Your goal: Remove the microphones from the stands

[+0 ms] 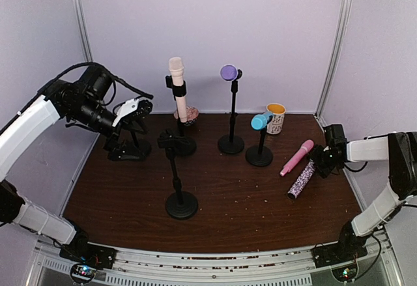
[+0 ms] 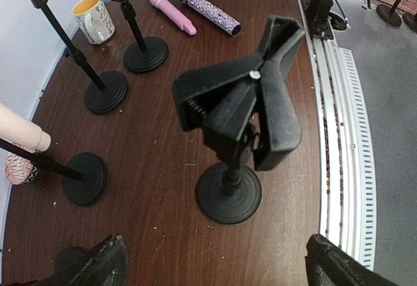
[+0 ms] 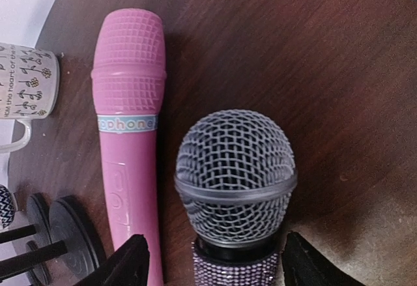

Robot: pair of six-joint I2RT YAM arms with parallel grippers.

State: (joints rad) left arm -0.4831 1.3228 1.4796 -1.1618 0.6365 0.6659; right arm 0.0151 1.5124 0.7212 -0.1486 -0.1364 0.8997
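Observation:
Three microphones sit in stands: a cream one (image 1: pixel 176 77), a purple one (image 1: pixel 228 72) and a blue one (image 1: pixel 262 121). The front stand (image 1: pixel 181 204) has an empty clip (image 2: pixel 241 110). A pink microphone (image 1: pixel 296 157) and a glittery microphone (image 1: pixel 301 178) lie on the table at the right. My right gripper (image 1: pixel 324 159) is open, its fingers on either side of the glittery microphone's neck below the mesh head (image 3: pixel 234 175). My left gripper (image 1: pixel 137 111) is open and empty, raised at the left, looking down on the empty clip.
A patterned mug (image 1: pixel 275 118) with a yellow inside stands behind the blue microphone's stand. Another black stand base (image 1: pixel 129 149) sits under my left arm. The stands crowd the back middle of the brown table (image 1: pixel 247 201). White walls enclose the sides and back.

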